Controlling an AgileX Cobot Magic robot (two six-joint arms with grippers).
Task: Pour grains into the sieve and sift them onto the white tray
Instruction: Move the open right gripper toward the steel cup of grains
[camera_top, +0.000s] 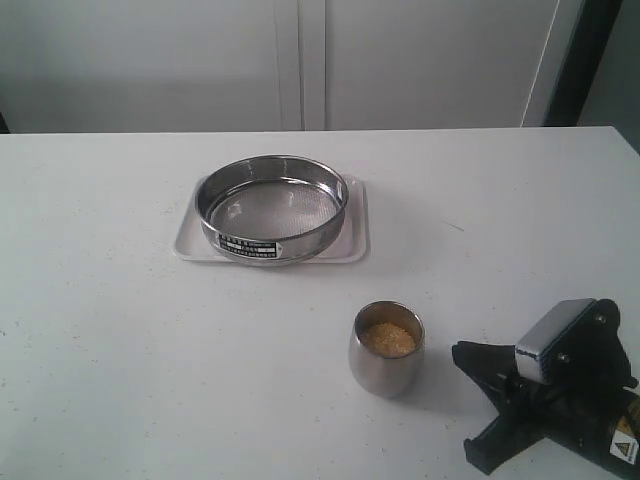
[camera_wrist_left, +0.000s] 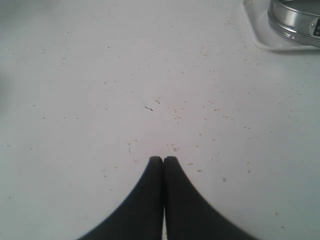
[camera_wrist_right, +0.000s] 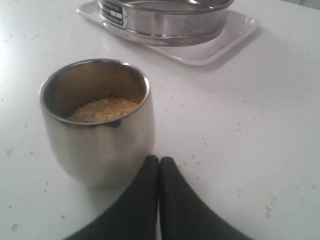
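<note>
Steel sieve (camera_top: 272, 208): a wide, shallow ring with a fine mesh bottom. It stands upright on the white tray (camera_top: 357, 238), and the black label (camera_top: 249, 247) on its side is turned toward the exterior camera.
White tray: lies flat on the table (camera_top: 120, 330), toward the far middle. Its low rim shows on both sides of the sieve, more of it on the right.
Grains (camera_top: 388, 338): a golden-yellow heap lying in the bottom of the steel cup (camera_top: 386, 365), well below its rim.
Steel cup: upright on the table, on the near side of the tray and apart from it, right of centre in the exterior view.
Right gripper (camera_wrist_right: 159, 162): both black fingers are pressed together with nothing between them. The tips are low over the table, just beside the cup's base. The exterior view shows a small gap between gripper and cup.
Left gripper (camera_wrist_left: 163, 161): fingers likewise closed tip to tip and holding nothing, above bare table. A corner of the tray and the sieve's wall sit at the edge of its wrist view.
Table: white, dotted with small dark specks (camera_wrist_left: 176, 118).
</note>
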